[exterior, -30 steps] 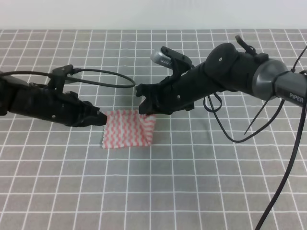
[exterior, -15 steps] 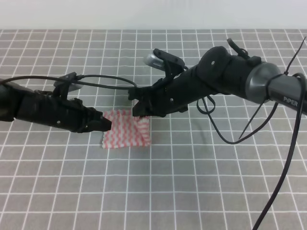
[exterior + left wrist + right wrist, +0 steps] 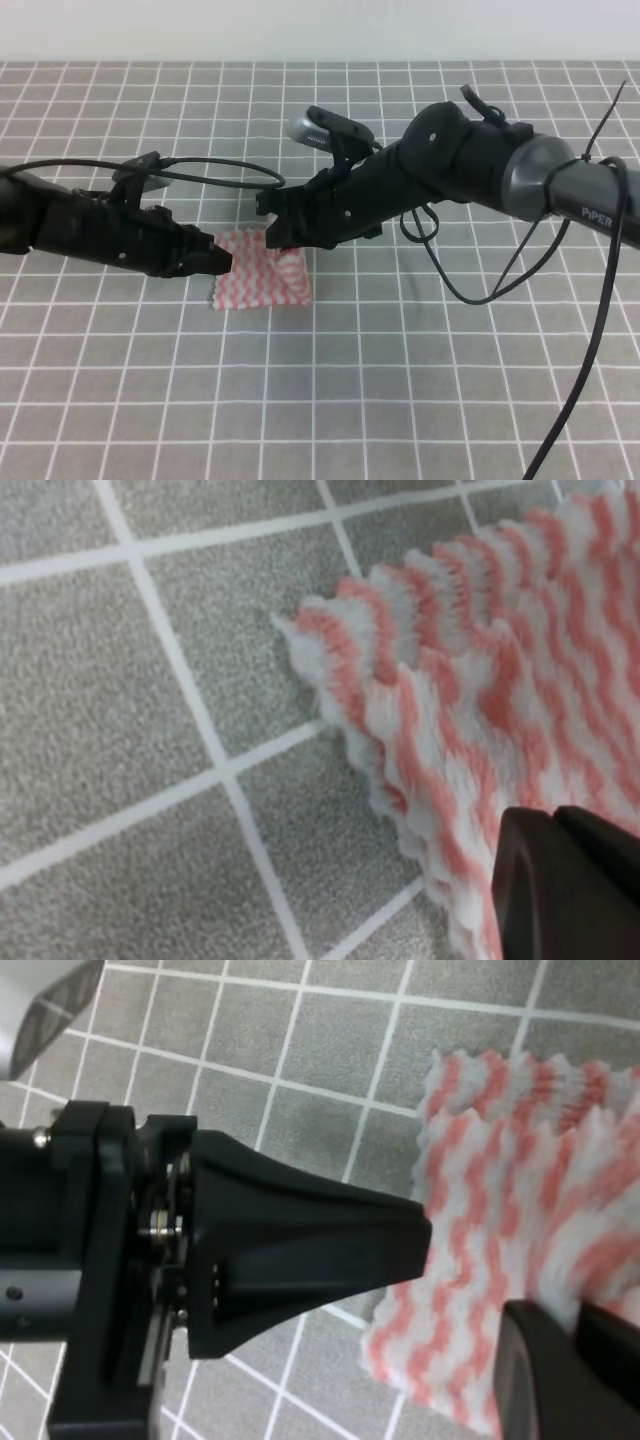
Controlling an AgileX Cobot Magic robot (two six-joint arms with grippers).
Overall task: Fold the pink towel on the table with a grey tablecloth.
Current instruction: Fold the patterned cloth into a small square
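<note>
The pink towel [image 3: 262, 281] lies on the table with a grey tablecloth [image 3: 420, 380], left of centre, with its right side lifted and carried over to the left. My right gripper [image 3: 279, 237] is shut on that raised edge, just above the cloth. My left gripper [image 3: 226, 259] is shut on the towel's left edge, low on the table. The left wrist view shows the wavy striped towel [image 3: 470, 670] pinched at my left gripper [image 3: 548, 828]. The right wrist view has the towel [image 3: 500, 1180] held by my right gripper [image 3: 575, 1318], with my left gripper [image 3: 415, 1235] pointing at it from the left.
Black cables [image 3: 215, 170] loop over the left arm, and others hang from the right arm [image 3: 470, 285] down to the front right [image 3: 590, 400]. The gridded grey cloth reaches every edge but the top of the high view.
My right gripper has moved left with the towel's right edge, so the towel looks narrower and bunched. The left gripper shifted slightly right early on, then held still.
</note>
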